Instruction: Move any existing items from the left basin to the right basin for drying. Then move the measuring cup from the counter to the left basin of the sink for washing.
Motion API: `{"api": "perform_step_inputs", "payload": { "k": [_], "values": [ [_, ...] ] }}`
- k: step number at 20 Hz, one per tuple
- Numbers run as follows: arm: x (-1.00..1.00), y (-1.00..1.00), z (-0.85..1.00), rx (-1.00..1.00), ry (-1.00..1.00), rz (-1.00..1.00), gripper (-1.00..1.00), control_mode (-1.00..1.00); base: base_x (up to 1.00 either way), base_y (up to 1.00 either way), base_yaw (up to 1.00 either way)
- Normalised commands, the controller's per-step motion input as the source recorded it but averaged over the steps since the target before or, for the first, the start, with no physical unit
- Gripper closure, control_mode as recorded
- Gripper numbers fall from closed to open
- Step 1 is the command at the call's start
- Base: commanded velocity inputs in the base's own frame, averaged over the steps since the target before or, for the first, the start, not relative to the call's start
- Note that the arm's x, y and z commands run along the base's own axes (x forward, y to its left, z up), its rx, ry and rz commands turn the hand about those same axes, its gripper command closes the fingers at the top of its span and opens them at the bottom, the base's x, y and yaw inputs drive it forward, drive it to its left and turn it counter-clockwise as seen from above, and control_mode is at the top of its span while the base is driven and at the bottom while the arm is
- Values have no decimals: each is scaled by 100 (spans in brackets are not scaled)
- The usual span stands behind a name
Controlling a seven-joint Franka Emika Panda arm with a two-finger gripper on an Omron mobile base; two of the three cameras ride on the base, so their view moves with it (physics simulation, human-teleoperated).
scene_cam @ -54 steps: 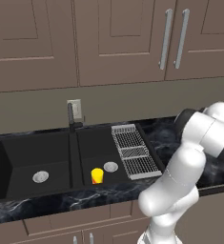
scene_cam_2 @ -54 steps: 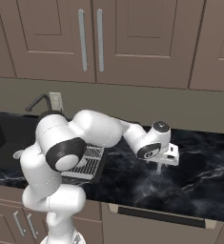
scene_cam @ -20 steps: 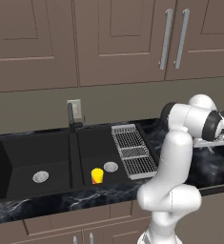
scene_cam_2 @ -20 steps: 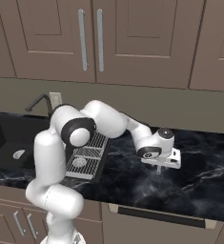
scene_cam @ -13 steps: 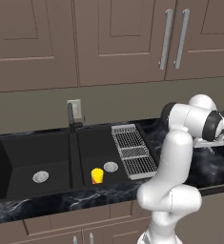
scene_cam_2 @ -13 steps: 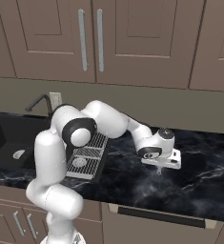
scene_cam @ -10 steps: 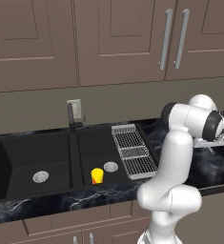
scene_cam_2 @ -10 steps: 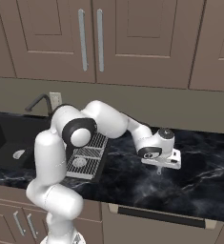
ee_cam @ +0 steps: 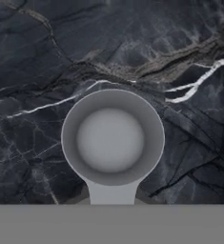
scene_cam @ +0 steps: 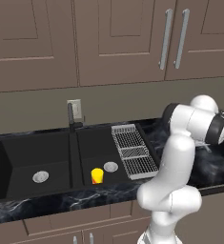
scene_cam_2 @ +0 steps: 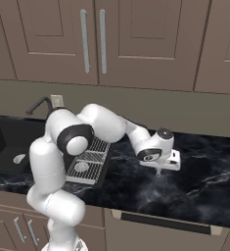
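The fingers are closed down to almost nothing on the handle of the measuring cup (ee_cam: 112, 143), whose grey round bowl faces up just above the black marble counter (ee_cam: 32, 57). In the right base view the gripper (scene_cam_2: 158, 171) points straight down at the counter (scene_cam_2: 204, 181), well to the right of the white wire rack (scene_cam_2: 89, 162). In the left base view the yellow cup (scene_cam: 97, 175) stands in the right basin (scene_cam: 96, 150), beside its silver drain (scene_cam: 110, 167); the left basin (scene_cam: 23, 157) holds its own drain (scene_cam: 40, 177).
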Motion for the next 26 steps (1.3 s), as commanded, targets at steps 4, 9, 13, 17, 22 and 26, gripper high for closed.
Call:
{"api": "perform_step_inputs", "payload": {
  "k": [4,9,13,17,22,26],
  "values": [
    [0,53,29,-6,0,4,100,-100,0,0,0],
    [0,57,39,-9,0,2,100,-100,0,0,0],
    [0,58,44,-10,0,0,100,-100,0,0,0],
    [-4,57,42,-9,0,0,100,-100,0,0,0],
    [-13,63,39,-7,0,0,100,-100,0,0,0],
    [-21,59,40,-5,0,1,100,-100,0,0,0]
  ]
}}
